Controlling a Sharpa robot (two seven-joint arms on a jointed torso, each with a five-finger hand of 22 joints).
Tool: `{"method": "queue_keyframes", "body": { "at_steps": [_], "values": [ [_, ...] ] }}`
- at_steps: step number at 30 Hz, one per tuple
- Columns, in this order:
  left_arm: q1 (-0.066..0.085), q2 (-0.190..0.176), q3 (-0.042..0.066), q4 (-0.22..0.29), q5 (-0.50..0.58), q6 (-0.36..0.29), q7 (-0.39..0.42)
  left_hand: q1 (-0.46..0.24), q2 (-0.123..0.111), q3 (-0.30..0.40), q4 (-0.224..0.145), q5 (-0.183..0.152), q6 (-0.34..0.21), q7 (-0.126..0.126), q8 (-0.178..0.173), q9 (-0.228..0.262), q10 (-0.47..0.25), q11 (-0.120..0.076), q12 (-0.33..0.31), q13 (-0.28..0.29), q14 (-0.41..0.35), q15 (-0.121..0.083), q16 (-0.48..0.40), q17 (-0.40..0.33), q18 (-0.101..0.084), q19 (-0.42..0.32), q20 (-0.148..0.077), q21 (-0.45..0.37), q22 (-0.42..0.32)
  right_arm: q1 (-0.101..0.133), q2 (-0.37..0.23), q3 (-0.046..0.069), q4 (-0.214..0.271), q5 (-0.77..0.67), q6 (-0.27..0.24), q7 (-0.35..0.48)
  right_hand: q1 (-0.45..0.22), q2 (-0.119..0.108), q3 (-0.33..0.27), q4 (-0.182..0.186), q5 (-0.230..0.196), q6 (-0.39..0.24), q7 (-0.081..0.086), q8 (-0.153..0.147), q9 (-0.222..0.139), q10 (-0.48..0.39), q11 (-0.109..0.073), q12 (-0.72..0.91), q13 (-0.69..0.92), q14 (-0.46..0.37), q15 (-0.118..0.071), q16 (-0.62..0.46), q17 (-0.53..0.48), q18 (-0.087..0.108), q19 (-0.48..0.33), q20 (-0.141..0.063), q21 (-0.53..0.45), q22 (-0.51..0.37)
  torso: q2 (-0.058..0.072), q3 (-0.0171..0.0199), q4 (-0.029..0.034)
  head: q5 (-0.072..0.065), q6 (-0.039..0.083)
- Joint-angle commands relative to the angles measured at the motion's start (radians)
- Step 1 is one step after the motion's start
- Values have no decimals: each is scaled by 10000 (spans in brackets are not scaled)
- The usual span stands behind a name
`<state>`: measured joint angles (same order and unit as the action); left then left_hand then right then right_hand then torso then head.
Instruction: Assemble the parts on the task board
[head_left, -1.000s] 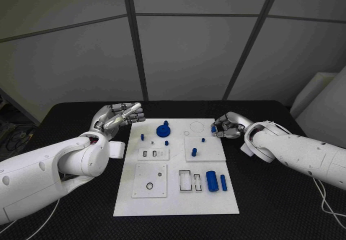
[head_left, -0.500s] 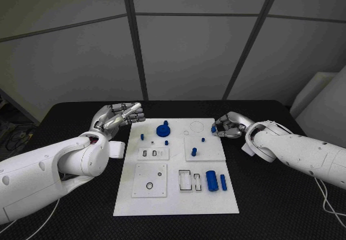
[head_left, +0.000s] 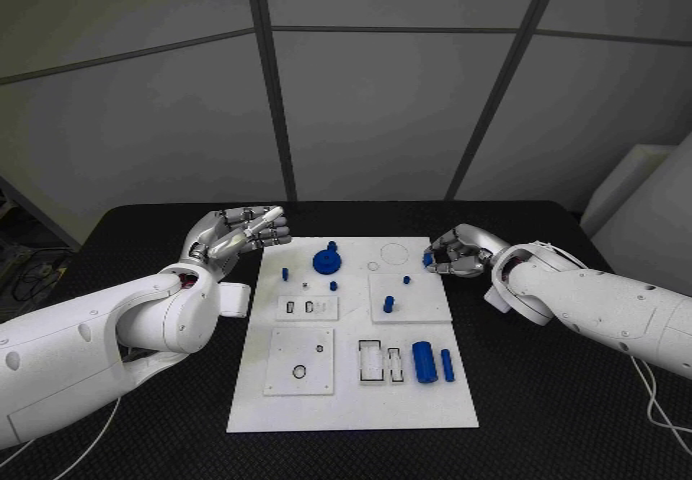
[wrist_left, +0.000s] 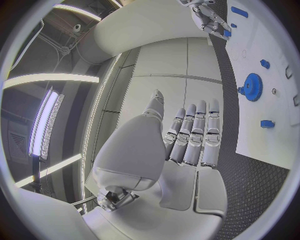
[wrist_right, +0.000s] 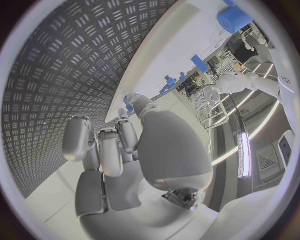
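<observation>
The white task board (head_left: 353, 400) lies in the middle of the black table. On it are a blue gear (head_left: 329, 261), a thick blue cylinder (head_left: 423, 361), a thin blue bar (head_left: 447, 365) and small blue pegs (head_left: 388, 303). My right hand (head_left: 462, 252) hovers at the board's far right edge and pinches a small blue part (head_left: 428, 259) between thumb and finger; the right wrist view shows that part (wrist_right: 127, 105) at the fingertips. My left hand (head_left: 242, 232) is raised beside the board's far left corner, fingers held fairly straight, holding nothing. The gear (wrist_left: 252, 87) also appears in the left wrist view.
Raised white plates with slots and holes (head_left: 304, 307) (head_left: 302, 360) (head_left: 408, 298) sit on the board. Black table (head_left: 562, 400) stretches to both sides of the board. A grey panelled wall stands behind the table.
</observation>
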<state>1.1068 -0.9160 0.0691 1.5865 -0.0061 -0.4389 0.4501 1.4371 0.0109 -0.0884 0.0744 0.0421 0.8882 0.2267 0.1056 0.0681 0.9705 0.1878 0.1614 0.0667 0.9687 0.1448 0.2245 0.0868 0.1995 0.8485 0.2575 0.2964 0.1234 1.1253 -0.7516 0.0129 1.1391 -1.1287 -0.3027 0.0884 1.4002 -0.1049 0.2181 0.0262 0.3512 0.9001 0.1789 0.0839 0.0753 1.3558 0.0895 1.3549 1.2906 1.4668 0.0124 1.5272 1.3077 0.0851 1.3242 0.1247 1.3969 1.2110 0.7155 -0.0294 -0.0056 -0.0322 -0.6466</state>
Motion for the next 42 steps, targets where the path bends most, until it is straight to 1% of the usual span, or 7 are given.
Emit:
{"method": "queue_keyframes", "body": {
  "at_steps": [1, 12, 17, 22, 28, 35, 42],
  "values": [
    [9, 9, 6, 8, -118, 132, 28, -2, 112, 3, -67, 49, 16, 134, -43, -15, -46, 11, -40, -17, 65, 30, -47, -13, -187, -6, -14, -40, -14, 11, 23, 3, 7, -44, 37, 88, 73, 36, 10, -60, 10, 71, 3, 23, 16, 62, 12, 54, 10, 812, 50, 48, 1618, -110, 54, 27, 36, 16, -2, -3, 3, 0, -6],
    [6, 15, 6, 5, -137, 150, 3, -2, 112, 3, -67, 49, 16, 134, -43, -15, -46, 11, -40, -17, 65, 30, -47, -13, -187, -6, -14, -40, -14, 11, 109, 3, -48, -44, -41, 61, 37, 51, -7, -54, -83, 88, 8, 28, 15, 79, 16, 68, 25, 818, 47, 57, 1641, -117, 76, 23, 52, 51, -2, -4, -5, 0, -17],
    [6, 14, 6, 8, -138, 160, -11, -2, 112, 3, -67, 49, 16, 134, -43, -15, -46, 11, -40, -17, 65, 30, -47, -13, -187, -6, -14, -40, -14, 11, 144, 3, -82, -44, -47, 56, 37, 51, -7, -54, -83, 88, 8, 28, 15, 79, 16, 68, 25, 818, 47, 57, 1641, -117, 76, 23, 52, 51, 1, -5, 8, 4, -13],
    [6, 10, 6, 10, -139, 171, -31, -5, 121, -6, -79, 49, 11, 138, -55, -16, -54, 15, -54, -18, 67, 32, -52, -15, -188, -8, -13, -46, -18, 11, 170, 4, -113, -44, -59, 55, 28, 79, -3, -48, -115, 99, 11, 33, 16, 92, 17, 79, 37, 818, 48, 57, 1641, -119, 82, 22, 57, 60, -3, -3, 0, 16, -14],
    [6, 5, 6, 14, -139, 179, -49, -5, 121, -6, -79, 49, 11, 138, -55, -16, -54, 15, -54, -18, 67, 32, -52, -15, -188, -8, -13, -46, -18, 11, 177, 4, -128, -44, -65, 30, 13, 201, 40, -43, -149, 344, -11, 164, 59, 127, -1, 111, 76, 818, 37, 58, 1643, -122, 95, 16, 69, 84, -2, -5, -3, 15, -16],
    [6, 3, 6, 12, -139, 182, -61, -5, 121, -6, -79, 49, 11, 138, -55, -16, -54, 15, -54, -18, 67, 32, -52, -15, -188, -8, -13, -46, -18, 11, 160, 4, -111, -44, -77, 11, 4, 216, 50, -49, -143, 456, -35, 230, 77, 134, -21, 118, 85, 819, 23, 60, 1648, -123, 99, 6, 73, 93, -6, -3, -7, 7, -16],
    [6, -1, 6, 12, -139, 186, -76, -11, 123, -12, -82, 49, 9, 140, -61, -17, -58, 17, -60, -19, 67, 33, -54, -16, -189, -8, -13, -48, -20, 11, 177, 4, -67, -30, -156, 55, -14, 346, 125, -40, -131, 761, -116, 411, 129, 195, -89, 174, 156, 824, -29, 68, 1670, -129, 126, -33, 93, 136, -2, -1, 3, 6, -18]
  ]
}}
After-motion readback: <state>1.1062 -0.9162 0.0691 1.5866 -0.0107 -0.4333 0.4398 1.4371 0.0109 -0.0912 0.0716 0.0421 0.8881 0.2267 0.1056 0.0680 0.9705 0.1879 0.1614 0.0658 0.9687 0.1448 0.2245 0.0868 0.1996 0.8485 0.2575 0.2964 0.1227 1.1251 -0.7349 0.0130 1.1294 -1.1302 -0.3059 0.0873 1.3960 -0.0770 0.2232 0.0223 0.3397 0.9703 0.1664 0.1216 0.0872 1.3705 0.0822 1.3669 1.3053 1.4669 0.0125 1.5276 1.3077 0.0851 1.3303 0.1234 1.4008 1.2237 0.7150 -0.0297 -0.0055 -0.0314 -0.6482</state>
